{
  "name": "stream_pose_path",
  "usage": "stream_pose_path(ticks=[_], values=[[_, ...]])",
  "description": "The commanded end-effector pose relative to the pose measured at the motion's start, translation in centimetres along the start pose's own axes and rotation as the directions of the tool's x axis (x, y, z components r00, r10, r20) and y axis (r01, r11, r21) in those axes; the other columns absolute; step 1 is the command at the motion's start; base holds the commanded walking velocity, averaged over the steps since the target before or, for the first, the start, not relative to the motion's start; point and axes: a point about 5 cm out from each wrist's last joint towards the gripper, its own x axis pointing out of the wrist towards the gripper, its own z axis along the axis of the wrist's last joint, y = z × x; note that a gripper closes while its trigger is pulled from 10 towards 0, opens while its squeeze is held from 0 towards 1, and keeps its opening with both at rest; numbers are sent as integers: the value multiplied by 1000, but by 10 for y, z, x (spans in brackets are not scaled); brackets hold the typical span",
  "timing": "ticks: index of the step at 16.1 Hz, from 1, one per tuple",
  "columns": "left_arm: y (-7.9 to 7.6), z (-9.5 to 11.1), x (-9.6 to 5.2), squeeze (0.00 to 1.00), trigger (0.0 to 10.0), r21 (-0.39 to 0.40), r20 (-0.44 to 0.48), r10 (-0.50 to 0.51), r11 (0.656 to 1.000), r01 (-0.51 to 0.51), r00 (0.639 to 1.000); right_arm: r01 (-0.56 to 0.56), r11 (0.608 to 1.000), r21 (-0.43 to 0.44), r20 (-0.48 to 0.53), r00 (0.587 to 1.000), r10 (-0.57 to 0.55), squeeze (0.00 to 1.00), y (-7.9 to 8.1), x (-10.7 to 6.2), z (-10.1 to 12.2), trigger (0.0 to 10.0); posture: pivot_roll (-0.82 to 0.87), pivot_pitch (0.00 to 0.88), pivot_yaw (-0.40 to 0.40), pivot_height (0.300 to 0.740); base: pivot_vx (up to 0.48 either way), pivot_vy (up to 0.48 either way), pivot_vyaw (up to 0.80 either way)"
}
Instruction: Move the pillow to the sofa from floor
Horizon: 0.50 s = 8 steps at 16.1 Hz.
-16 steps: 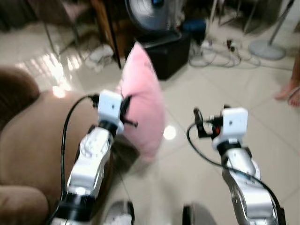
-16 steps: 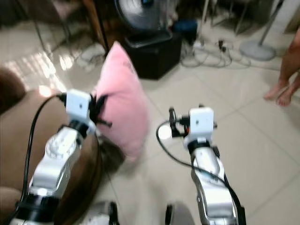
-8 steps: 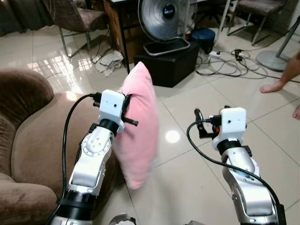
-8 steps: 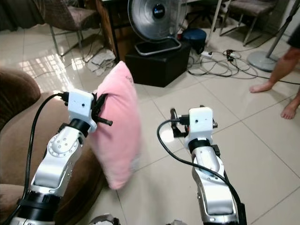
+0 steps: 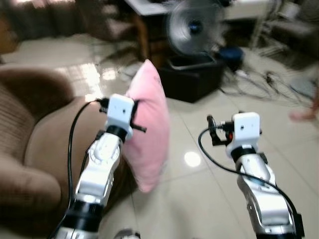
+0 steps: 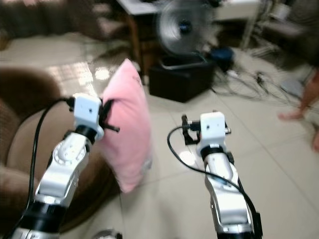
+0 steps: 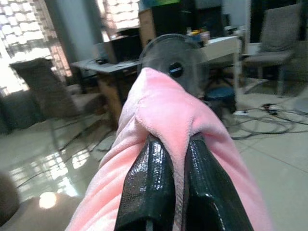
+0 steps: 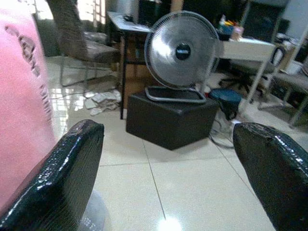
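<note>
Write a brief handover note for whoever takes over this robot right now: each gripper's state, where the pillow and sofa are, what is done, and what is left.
Left gripper: jaws shut on a fold of the pink pillow, holding it off the floor.
Right gripper: jaws open, empty, raised over the tiled floor.
Pillow: hangs upright from the left gripper, beside the edge of the brown sofa, which is on the robot's left.
Done: pillow picked up from the floor.
Left: carry it over the sofa seat, set it down, release.
</note>
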Motion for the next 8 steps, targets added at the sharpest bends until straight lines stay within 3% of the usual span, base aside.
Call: stream_pose_path(ticks=[1, 2, 3, 7, 8], values=[[5, 9, 3, 0, 10000, 18, 35, 24, 1000, -24, 999, 3, 1000, 2, 4, 1000, -3, 0, 0, 1, 1, 10000, -71, 3, 42, 740, 0, -480, 800], [5, 9, 3, 0, 10000, 20, 33, 29, 999, -29, 999, 8, 1000, 0, 2, 1000, -8, 0, -2, 1, 1, 10000, -71, 3, 44, 740, 0, -480, 800], [5, 9, 4, 0, 10000, 10, 37, 32, 999, -32, 999, 25, 1000, -9, -16, 1000, -26, 0, -5, 1, -2, 10000, -73, 3, 45, 740, 0, 0, 800], [9, 7, 8, 0, 10000, -11, 22, 37, 999, -37, 999, 30, 999, -26, -75, 997, -32, 0, -3, 0, -11, 10000, -75, 6, 49, 740, 0, 0, 0], [10, 7, 9, 0, 10000, -10, 30, 34, 999, -34, 999, 31, 999, -23, -74, 997, -32, 0, -2, 0, -11, 10000, -75, 7, 51, 740, 304, 0, 0]])
